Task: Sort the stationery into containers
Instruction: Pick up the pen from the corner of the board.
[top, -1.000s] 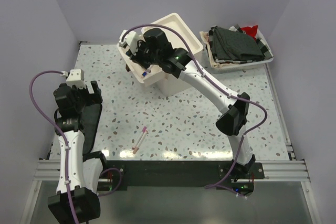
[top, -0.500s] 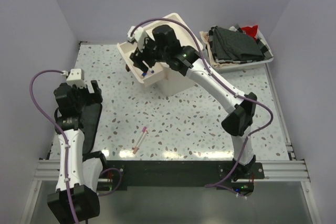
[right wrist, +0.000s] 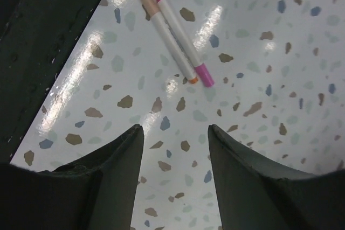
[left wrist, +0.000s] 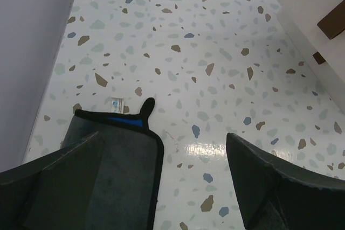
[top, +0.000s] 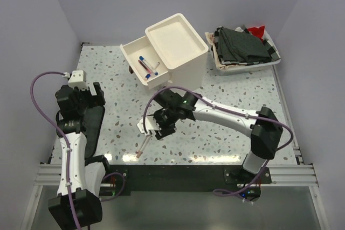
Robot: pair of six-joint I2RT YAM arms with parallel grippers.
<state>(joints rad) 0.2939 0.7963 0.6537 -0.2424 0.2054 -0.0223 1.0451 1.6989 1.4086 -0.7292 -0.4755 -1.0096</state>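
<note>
Speckled tabletop (top: 226, 133) carries the pink pen (right wrist: 183, 37) and orange pen (right wrist: 167, 35), touching, well in front of the cabinet (top: 178, 41). Our right tool (right wrist: 175, 130) hovers over them, jaws apart and empty. We should lower it, straddle one barrel crosswise, then close. Our left tool (left wrist: 164, 138) gapes wide, holding nothing.

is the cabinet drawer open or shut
Open: the drawer stands pulled out from the cabinet, with pens lying inside it.
</note>
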